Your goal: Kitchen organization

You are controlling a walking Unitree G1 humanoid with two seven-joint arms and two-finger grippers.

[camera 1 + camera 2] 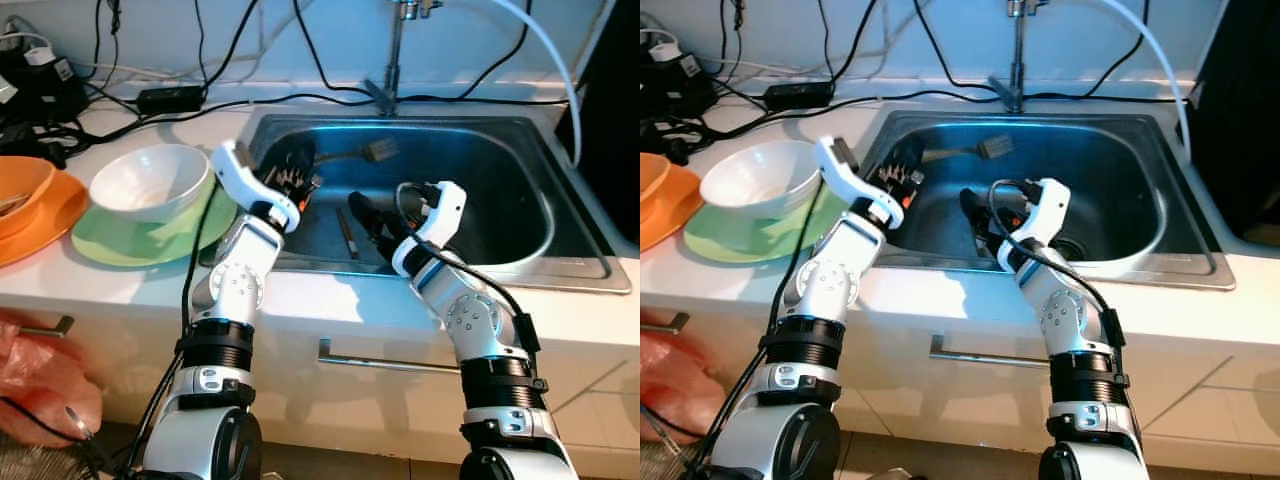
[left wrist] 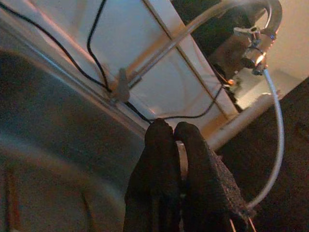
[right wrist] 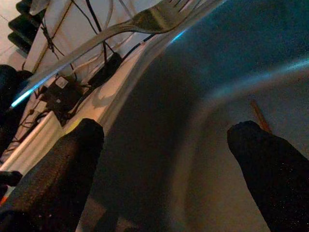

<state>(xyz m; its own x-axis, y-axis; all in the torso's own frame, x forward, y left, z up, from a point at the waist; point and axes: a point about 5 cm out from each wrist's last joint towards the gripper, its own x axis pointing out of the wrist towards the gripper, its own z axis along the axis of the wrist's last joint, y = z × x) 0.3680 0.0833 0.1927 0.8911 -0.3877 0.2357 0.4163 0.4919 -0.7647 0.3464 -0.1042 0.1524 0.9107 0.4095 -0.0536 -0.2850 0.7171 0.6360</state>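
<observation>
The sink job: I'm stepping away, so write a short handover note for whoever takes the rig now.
Left gripper: fingers pressed together, over the sink's left edge; it holds the fork.
Right gripper: open, empty, low inside the sink.
Things: fork is held in the left gripper, over the sink; a thin brown stick, perhaps a chopstick, lies on the sink floor beside the right gripper. White bowl sits on a green plate on the counter to the left, orange dishes beyond.
Done: nothing visibly sorted.
Left: probably set down the fork and lift the chopstick out of the sink.
</observation>
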